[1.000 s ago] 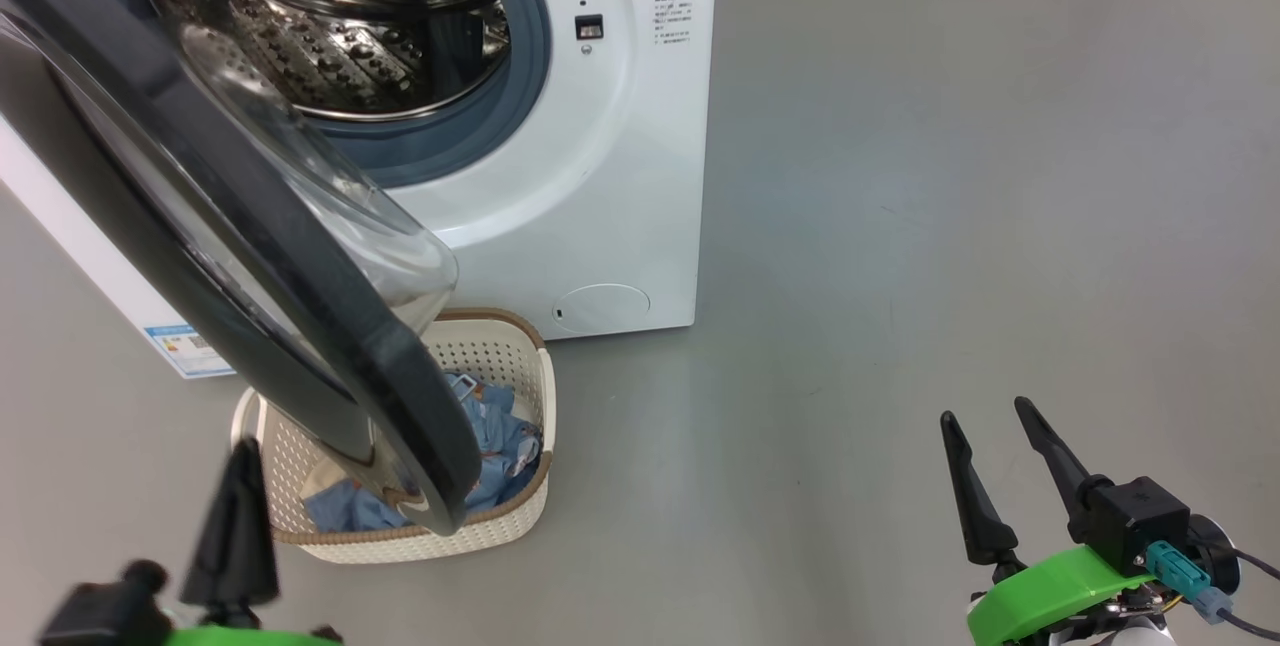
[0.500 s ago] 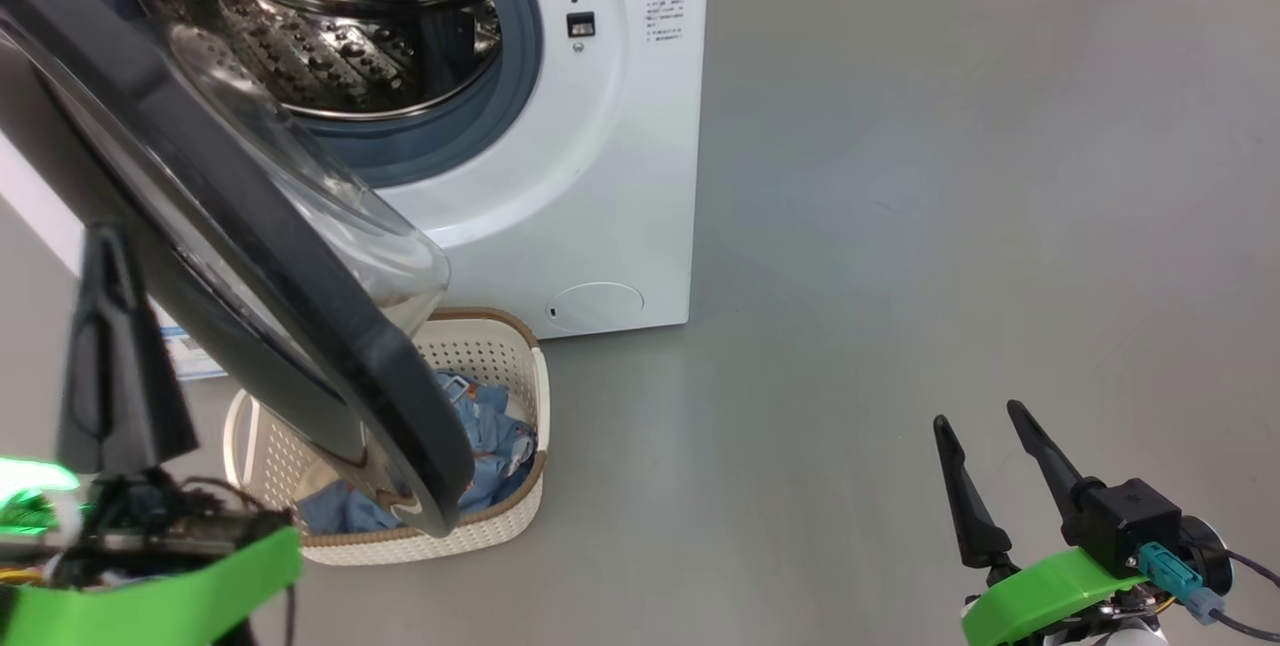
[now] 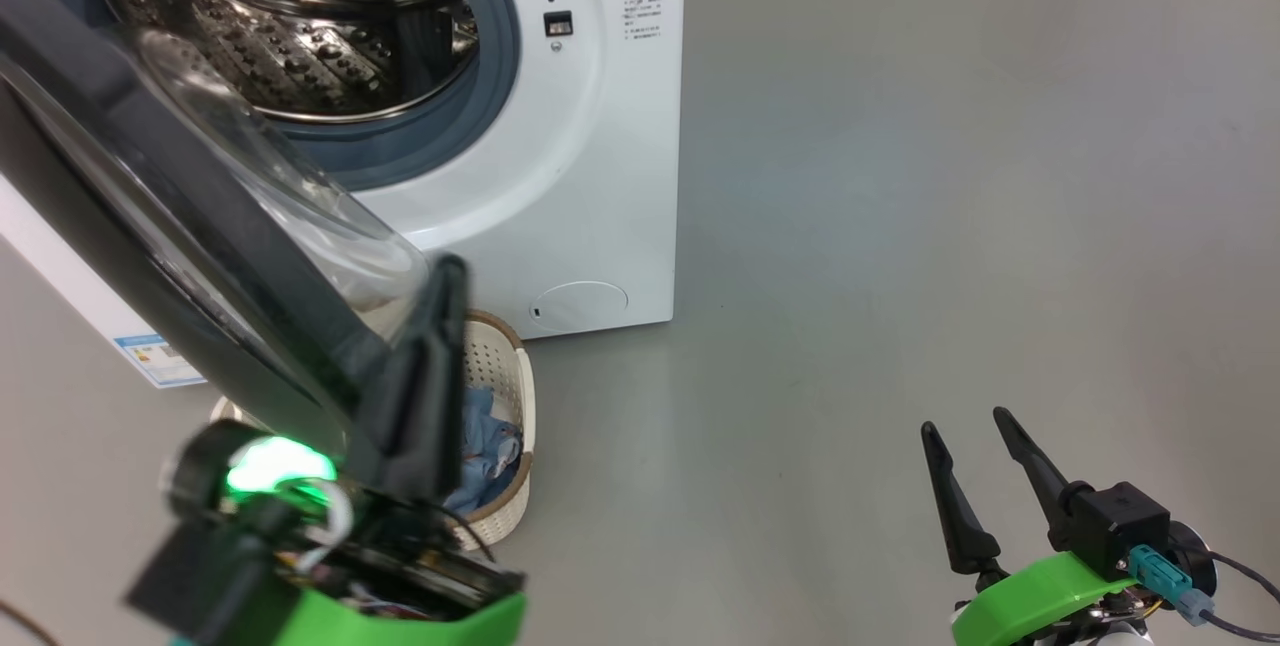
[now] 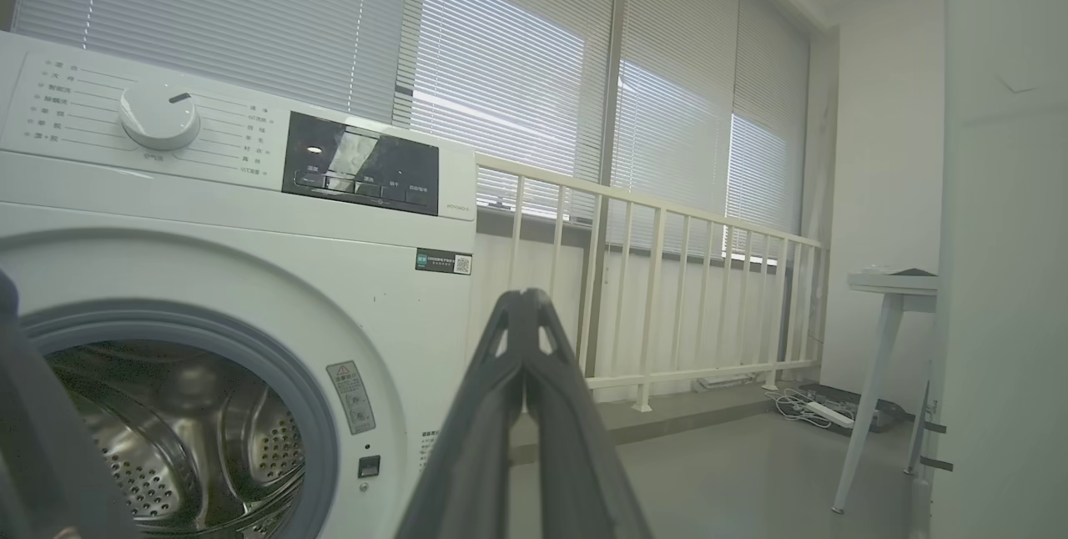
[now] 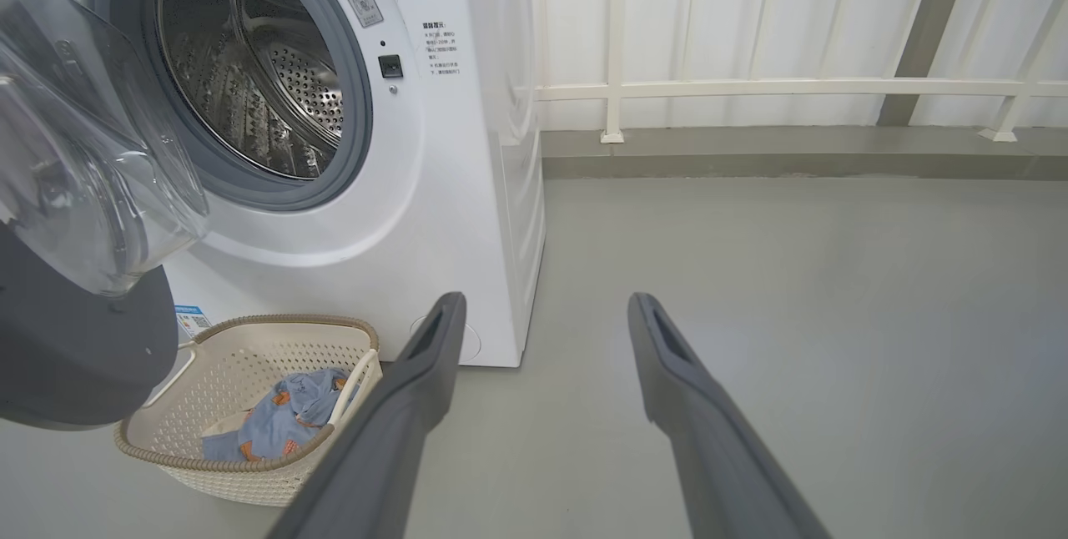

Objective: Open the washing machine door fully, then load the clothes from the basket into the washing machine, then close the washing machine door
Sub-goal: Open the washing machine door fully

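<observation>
The washing machine door [image 3: 270, 291] is hanging part-open, reaching out over the basket [image 3: 522, 396] and hiding most of the clothes [image 3: 485, 441]. Your left gripper [image 3: 447, 276], fingers pressed together on nothing, is sitting just beside the door's lower edge. To swing it wide, be pushing on the black rim, not the glass bulge. Your right gripper [image 3: 964, 420] is waiting spread and empty, well apart over the floor [image 3: 900, 226].

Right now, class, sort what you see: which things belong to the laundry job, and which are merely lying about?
Job: washing machine, washing machine door, basket, clothes.
Lying about: white railing, window blinds, side table, power strip.
</observation>
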Motion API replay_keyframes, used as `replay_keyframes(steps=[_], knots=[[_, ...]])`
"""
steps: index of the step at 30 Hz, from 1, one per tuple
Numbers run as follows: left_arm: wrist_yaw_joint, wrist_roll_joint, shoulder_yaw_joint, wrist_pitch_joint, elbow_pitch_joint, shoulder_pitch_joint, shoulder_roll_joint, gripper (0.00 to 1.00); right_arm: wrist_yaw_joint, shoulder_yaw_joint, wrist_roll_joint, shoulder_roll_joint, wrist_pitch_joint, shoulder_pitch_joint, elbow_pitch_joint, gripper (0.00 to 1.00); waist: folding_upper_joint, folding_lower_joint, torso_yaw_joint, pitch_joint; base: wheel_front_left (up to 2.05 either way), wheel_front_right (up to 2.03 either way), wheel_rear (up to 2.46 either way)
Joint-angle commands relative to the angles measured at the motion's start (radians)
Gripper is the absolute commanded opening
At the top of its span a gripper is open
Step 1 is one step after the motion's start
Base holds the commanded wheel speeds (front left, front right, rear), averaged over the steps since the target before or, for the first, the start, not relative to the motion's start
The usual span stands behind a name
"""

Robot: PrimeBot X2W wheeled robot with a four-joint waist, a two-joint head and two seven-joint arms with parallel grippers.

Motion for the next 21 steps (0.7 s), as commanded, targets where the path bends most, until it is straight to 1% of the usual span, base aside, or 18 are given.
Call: replay_keyframes(steps=[1, 9, 13, 16, 21], knots=[[-0.004, -0.002, 0.008, -0.005, -0.008, -0.028, 0.010, 0.00, 0.003, 0.024, 0.004, 0.000, -0.012, -0.015, -0.017, 1.00, 0.0000, 0.0000, -0.003, 0.003, 0.00, 0.00, 0.00], [-0.006, -0.019, -0.138, -0.005, 0.110, 0.005, 0.010, 0.00, 0.003, 0.032, 0.010, 0.000, -0.012, -0.022, -0.009, 1.00, 0.0000, 0.0000, -0.012, 0.014, 0.00, 0.00, 0.00], [-0.007, -0.015, -0.203, -0.005, 0.207, 0.025, 0.010, 0.00, 0.003, 0.044, 0.020, 0.000, -0.012, -0.026, 0.000, 1.00, 0.0000, 0.0000, -0.017, 0.021, 0.00, 0.00, 0.00], [-0.007, -0.019, -0.207, -0.005, 0.255, 0.036, 0.010, 0.00, 0.003, 0.047, 0.024, 0.000, -0.012, -0.028, 0.005, 1.00, 0.0000, 0.0000, -0.019, 0.022, 0.00, 0.00, 0.00], [-0.007, -0.020, -0.184, -0.005, 0.328, 0.036, 0.010, 0.00, 0.003, 0.052, 0.027, 0.000, -0.012, -0.026, 0.009, 1.00, 0.0000, 0.0000, -0.021, 0.024, 0.00, 0.00, 0.00]])
